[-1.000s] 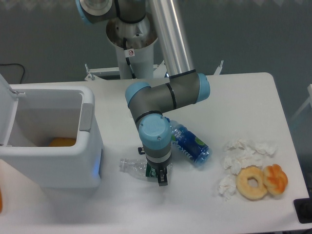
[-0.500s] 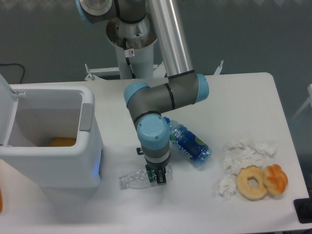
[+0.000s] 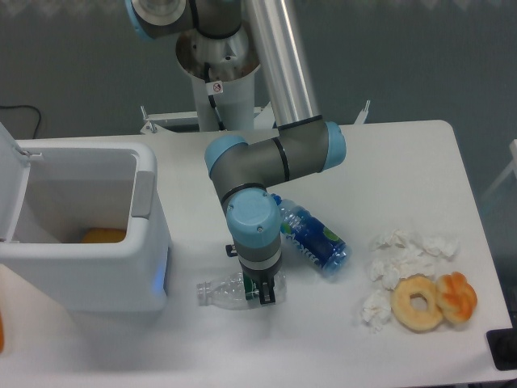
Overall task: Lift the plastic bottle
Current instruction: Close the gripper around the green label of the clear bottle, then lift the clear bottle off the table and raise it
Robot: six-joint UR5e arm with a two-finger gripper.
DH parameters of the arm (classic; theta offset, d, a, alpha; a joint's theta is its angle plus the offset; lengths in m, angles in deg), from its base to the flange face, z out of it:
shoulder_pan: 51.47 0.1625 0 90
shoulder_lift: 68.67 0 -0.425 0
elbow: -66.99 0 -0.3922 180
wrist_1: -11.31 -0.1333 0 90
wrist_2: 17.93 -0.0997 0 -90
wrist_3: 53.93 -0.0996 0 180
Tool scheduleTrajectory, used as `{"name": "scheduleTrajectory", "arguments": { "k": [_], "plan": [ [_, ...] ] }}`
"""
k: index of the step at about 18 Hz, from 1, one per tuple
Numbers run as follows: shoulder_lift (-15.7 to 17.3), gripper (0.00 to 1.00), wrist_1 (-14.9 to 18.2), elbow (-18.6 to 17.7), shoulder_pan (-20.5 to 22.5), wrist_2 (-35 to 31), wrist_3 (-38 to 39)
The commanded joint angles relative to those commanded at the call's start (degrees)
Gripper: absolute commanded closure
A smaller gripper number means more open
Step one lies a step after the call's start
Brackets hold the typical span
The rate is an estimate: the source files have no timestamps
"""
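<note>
The plastic bottle point(image 3: 222, 293) is small, clear and colourless, and it lies on its side on the white table with its neck pointing left. Its green label end is under my gripper point(image 3: 263, 293). The gripper reaches straight down over that end and is shut on the bottle. The arm's wrist point(image 3: 254, 229) hides most of the label. Whether the bottle rests on the table or hangs just above it, I cannot tell.
A fatter blue-labelled bottle point(image 3: 313, 235) lies just right of the wrist. A white bin point(image 3: 150, 242) with an orange object inside stands at the left. Crumpled tissues point(image 3: 404, 252), a doughnut point(image 3: 418, 303) and an orange pastry point(image 3: 458, 296) sit at the right.
The gripper with the bottle's right end has hardly moved since a second ago. The bottle has swung so that its neck now lies lower on the table.
</note>
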Motion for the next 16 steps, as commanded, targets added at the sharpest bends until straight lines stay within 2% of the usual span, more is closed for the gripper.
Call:
{"name": "scheduleTrajectory", "arguments": {
  "k": [10, 16],
  "plan": [
    [0.53, 0.37, 0.09, 0.79, 0.52, 0.17, 0.17],
    [3.6, 0.37, -0.18, 2.55, 2.37, 1.49, 6.23]
  ]
}}
